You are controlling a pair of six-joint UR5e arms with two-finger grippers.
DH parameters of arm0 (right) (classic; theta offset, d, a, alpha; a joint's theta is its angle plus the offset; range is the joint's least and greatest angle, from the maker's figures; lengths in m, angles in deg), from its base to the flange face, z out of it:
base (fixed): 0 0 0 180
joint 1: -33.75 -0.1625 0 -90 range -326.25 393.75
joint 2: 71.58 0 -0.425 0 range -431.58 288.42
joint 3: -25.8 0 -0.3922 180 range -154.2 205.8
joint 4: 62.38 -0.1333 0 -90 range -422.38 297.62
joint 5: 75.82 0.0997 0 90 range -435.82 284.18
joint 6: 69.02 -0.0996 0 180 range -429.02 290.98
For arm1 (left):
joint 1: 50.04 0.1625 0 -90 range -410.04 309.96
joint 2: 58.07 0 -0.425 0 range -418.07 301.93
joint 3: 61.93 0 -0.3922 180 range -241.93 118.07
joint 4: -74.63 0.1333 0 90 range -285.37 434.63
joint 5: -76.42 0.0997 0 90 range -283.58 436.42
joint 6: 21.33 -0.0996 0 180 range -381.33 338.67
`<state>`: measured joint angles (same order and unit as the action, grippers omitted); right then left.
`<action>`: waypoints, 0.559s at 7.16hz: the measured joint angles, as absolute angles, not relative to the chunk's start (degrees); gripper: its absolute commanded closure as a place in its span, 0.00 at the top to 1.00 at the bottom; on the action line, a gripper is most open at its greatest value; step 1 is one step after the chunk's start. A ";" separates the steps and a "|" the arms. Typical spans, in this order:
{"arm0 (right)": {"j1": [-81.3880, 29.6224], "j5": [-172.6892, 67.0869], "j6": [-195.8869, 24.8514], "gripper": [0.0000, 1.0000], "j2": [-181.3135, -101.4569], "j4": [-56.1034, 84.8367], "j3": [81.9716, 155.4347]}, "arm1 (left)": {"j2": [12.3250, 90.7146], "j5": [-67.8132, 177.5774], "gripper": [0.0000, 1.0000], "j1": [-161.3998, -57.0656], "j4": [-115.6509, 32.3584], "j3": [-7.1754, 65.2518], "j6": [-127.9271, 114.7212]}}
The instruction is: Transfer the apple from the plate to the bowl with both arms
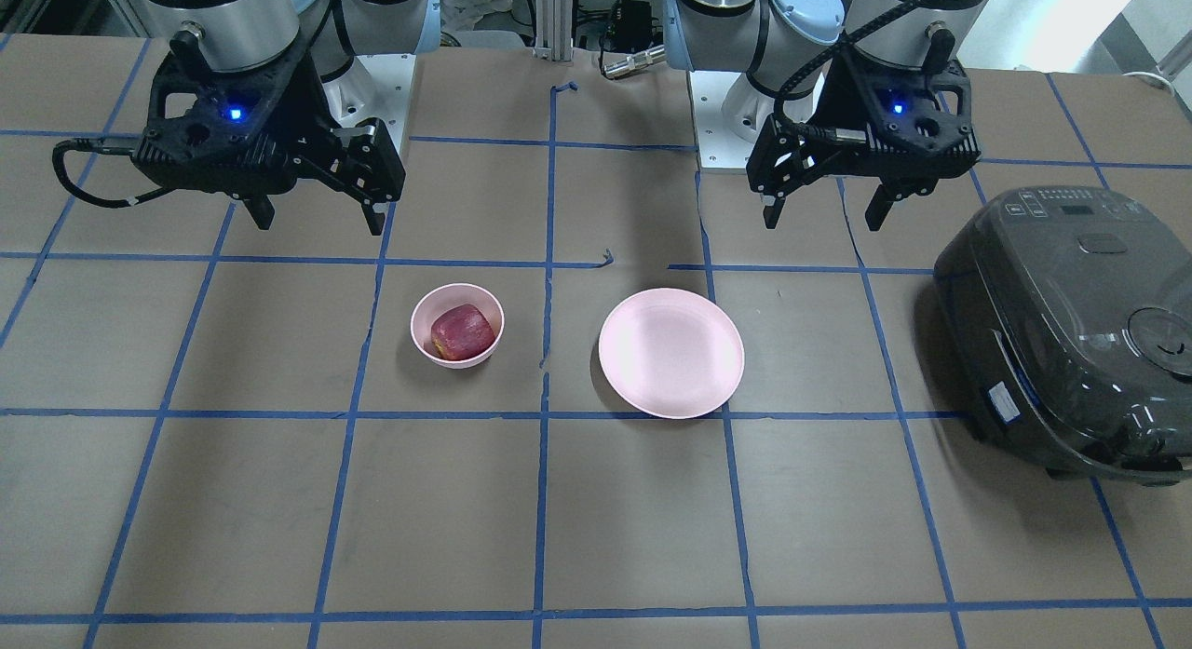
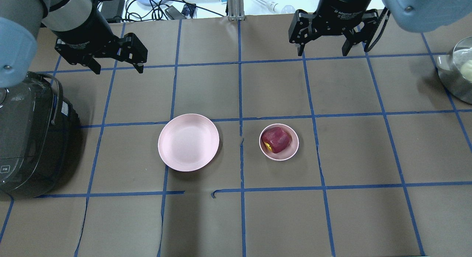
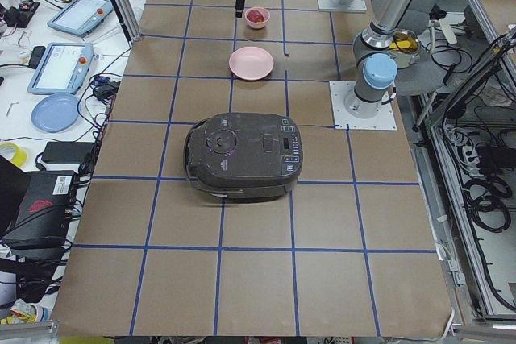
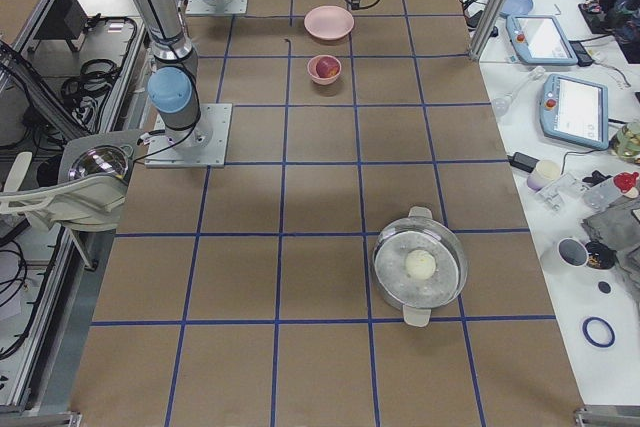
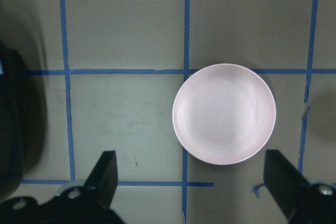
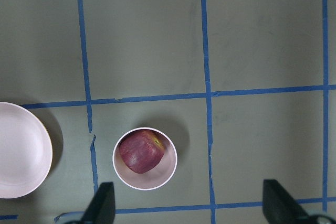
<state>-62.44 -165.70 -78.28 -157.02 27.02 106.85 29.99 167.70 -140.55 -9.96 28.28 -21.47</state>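
Evidently the transfer looks finished: the apple (image 2: 276, 139) sits in the bowl (image 2: 284, 158), the plate (image 2: 188, 142) holds nothing, and the left gripper (image 2: 118, 69) and right gripper (image 2: 323, 52) hang wide open and unladen, so no further move seems needed.

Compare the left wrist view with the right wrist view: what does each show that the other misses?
Only the left wrist view: the whole plate, empty, and the edge of a dark cooker. Only the right wrist view: the apple sitting in the bowl. Both: the plate (cut off at the right wrist view's edge), the taped table, and an open gripper, left gripper and right gripper, holding nothing.
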 measured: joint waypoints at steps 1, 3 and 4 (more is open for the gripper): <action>-62.42 -165.71 -78.26 1.00 -156.95 27.01 106.86 | 30.08 167.61 1.00 -140.56 -9.93 28.53 -21.37; -62.45 -165.61 -78.25 1.00 -156.76 27.01 106.90 | 30.27 167.53 1.00 -140.63 -9.92 28.73 -20.83; -62.46 -165.56 -78.26 1.00 -156.73 27.01 106.91 | 30.25 167.54 1.00 -140.64 -9.92 28.74 -20.71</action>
